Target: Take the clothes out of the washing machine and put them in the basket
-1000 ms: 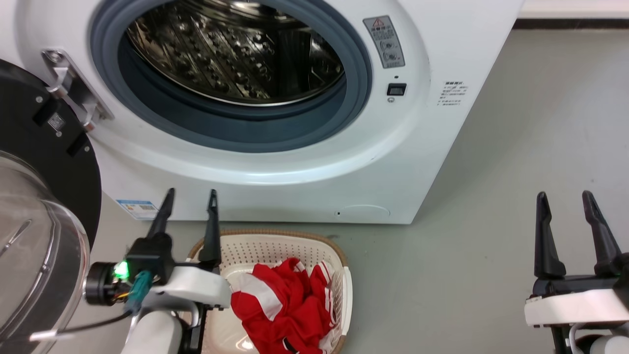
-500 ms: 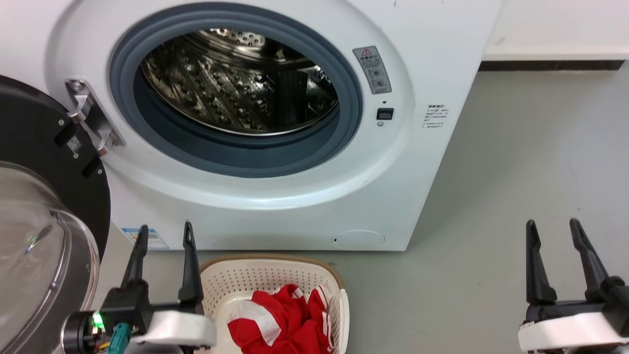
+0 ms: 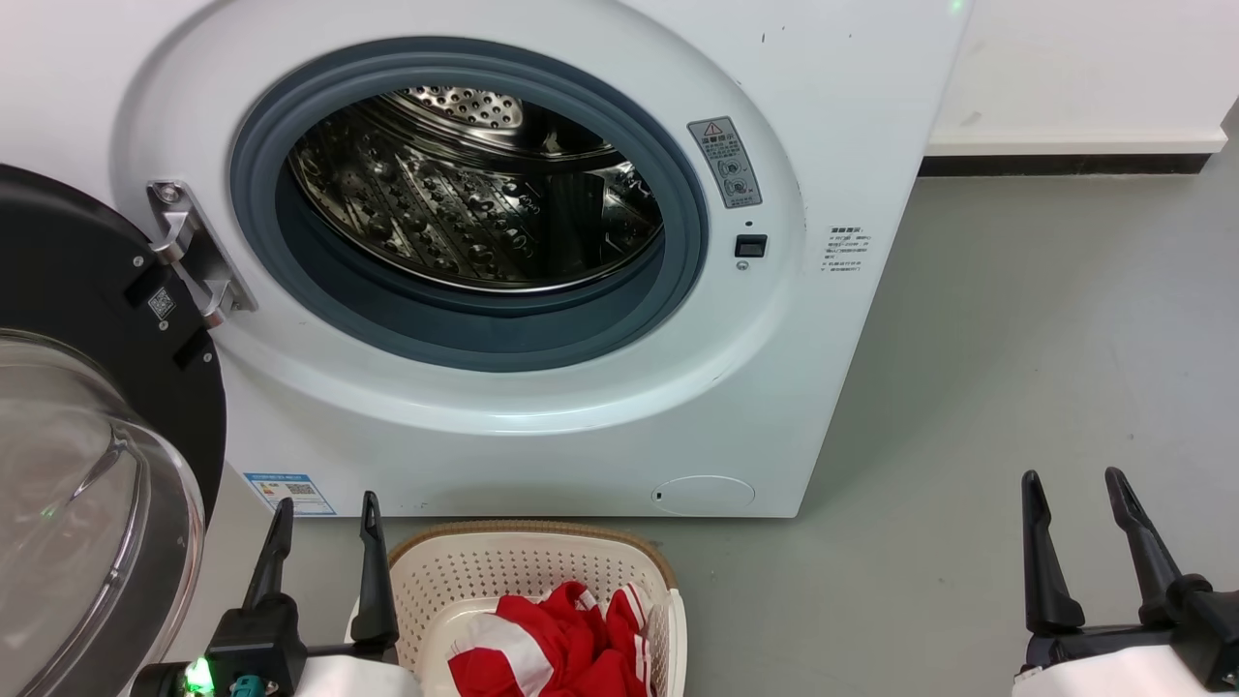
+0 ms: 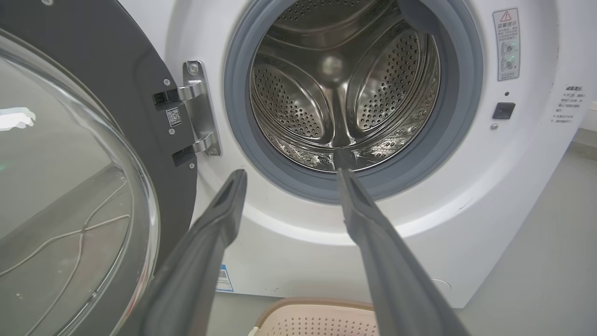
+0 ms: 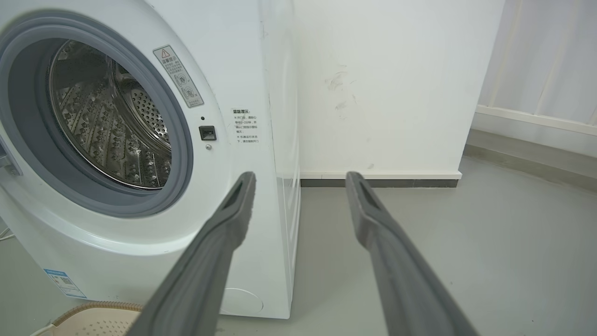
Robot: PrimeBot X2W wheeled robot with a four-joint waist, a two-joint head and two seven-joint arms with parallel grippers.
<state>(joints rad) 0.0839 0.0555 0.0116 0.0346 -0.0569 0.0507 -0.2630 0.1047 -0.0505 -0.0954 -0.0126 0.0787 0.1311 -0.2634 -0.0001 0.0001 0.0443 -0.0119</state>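
Standing open on the grey floor [image 3: 1016, 339], the large white front-loading washing machine [image 3: 581, 445] shows a perforated steel drum [image 3: 465, 223] that looks empty. Its black-framed glass door [image 3: 97, 465] hangs wide at the left. Just before the machine's foot sits the cream-white perforated plastic basket [image 3: 523, 566] with a brown rim, and the bright red garment with white stripes [image 3: 557, 644] lies heaped inside it. The left gripper [image 3: 326, 500] stands just outside the basket's left rim and the right gripper [image 3: 1072, 474] is well apart over bare floor, both with fingers spread and holding nothing. The job appears finished. Retreating well likely means keeping the left arm off the door and rim and checking the drum's depths. Against a second ago, the head camera has lifted, and the left gripper, then across the basket's left rim, is outside it. The garment lies unchanged.
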